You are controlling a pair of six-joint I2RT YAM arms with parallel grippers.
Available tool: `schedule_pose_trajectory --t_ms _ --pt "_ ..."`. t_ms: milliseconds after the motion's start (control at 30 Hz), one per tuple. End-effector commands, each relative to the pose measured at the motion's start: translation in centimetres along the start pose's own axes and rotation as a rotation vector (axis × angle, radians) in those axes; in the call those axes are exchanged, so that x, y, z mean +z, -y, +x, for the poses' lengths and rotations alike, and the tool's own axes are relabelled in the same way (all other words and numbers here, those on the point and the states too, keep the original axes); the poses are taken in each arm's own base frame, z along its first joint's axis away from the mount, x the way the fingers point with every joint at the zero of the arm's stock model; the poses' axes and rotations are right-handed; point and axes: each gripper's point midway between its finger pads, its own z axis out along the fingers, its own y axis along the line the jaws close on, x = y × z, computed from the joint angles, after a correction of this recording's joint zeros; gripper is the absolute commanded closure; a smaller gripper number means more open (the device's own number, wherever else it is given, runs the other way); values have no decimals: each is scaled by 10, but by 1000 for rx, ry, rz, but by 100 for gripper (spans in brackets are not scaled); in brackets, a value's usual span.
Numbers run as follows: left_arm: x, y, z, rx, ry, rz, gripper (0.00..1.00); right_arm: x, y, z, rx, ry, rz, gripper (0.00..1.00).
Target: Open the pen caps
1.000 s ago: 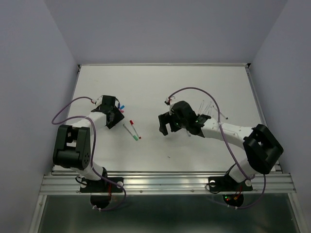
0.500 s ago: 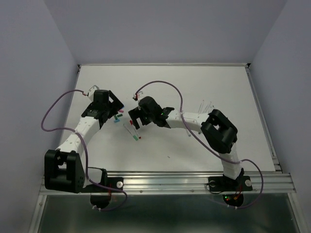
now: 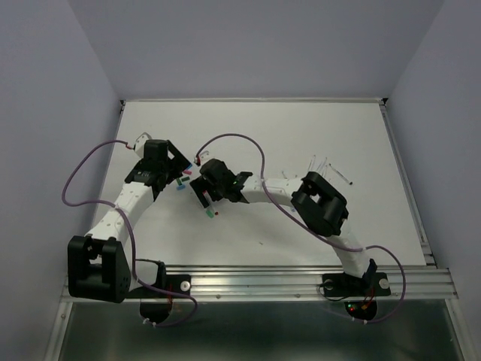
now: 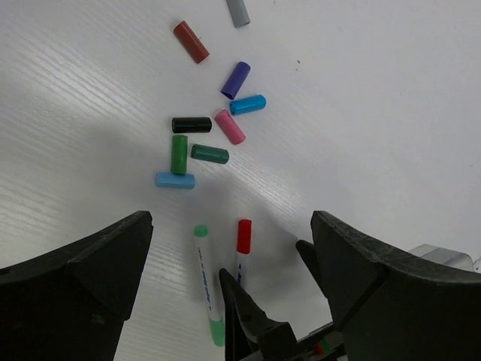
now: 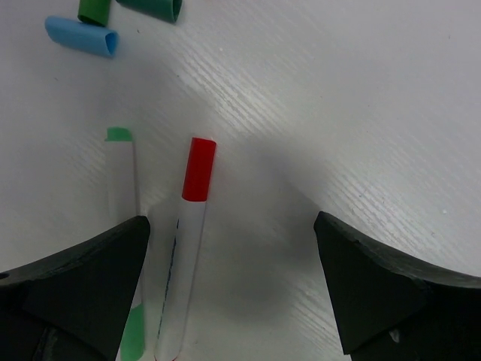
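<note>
We see the left pincer point(image 4: 229, 219) hanging wide open and empty over the left-centre of the white tabletop point(image 4: 391, 90). Under it the loose pen caps point(image 4: 203, 135) lie scattered on their sides. A grey cap point(image 4: 237, 11) and a red-brown cap point(image 4: 191, 41) sit a little apart from the rest. A purple cap point(image 4: 236, 80) lies just beside a bright blue cap point(image 4: 248, 104). A pink cap point(image 4: 230, 127) lies just beside a black cap point(image 4: 192, 125). A green cap point(image 4: 179, 153) stands at a right angle to a dark green cap point(image 4: 210, 154), and a pale blue cap point(image 4: 175, 180) touches or nearly touches the green one's end.

Just right of this scatter, and a little nearer, two white pens lie side by side, close but not touching. The right pincer point(image 5: 231, 222) hangs over them, its fingers spread wide and gripping nothing. The red-capped pen point(image 5: 186, 263) lies under the gap between the fingers, its red cap point(image 5: 199, 169) on the barrel and pointing toward the loose caps. The green-ended pen point(image 5: 124, 226) runs close beside one finger. From above, the two pincers are near each other, with the caps between them.
</note>
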Motion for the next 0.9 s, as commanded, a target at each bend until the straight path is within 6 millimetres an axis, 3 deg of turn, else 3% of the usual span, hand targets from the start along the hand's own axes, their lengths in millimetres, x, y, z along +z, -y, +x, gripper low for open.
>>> schedule_pose_trajectory --t_ms 0,167,200,233,267,300,367,400,533,567,733,867 --pt "-7 -1 -10 -7 49 1 1 -1 3 3 22 -10 42 9" --pt "-8 1 -13 -9 56 7 1 -8 13 42 51 -85 66 37" --pt "-8 0 -12 -9 55 6 1 -11 15 47 60 -92 72 53" --pt "-8 1 -12 -8 52 9 1 -16 15 48 68 -90 69 61" --pt "-8 3 -11 -7 49 16 1 -19 19 62 77 -113 81 68" --pt "-8 3 -11 -4 47 20 1 -21 20 63 86 -103 80 81" --pt "-8 8 -8 4 29 48 1 -29 24 71 94 -106 85 89" --pt "-9 23 2 32 -22 133 1 -42 25 60 104 -42 70 98" --pt "-14 43 16 70 -85 269 1 -58 23 37 103 47 14 99" --pt "-21 57 21 87 -106 346 1 -62 17 28 95 80 -23 99" --pt "-43 88 44 125 -170 555 1 -93 31 -13 131 217 -70 99" --pt "-63 115 56 140 -213 704 1 -131 24 -38 131 331 -166 99"
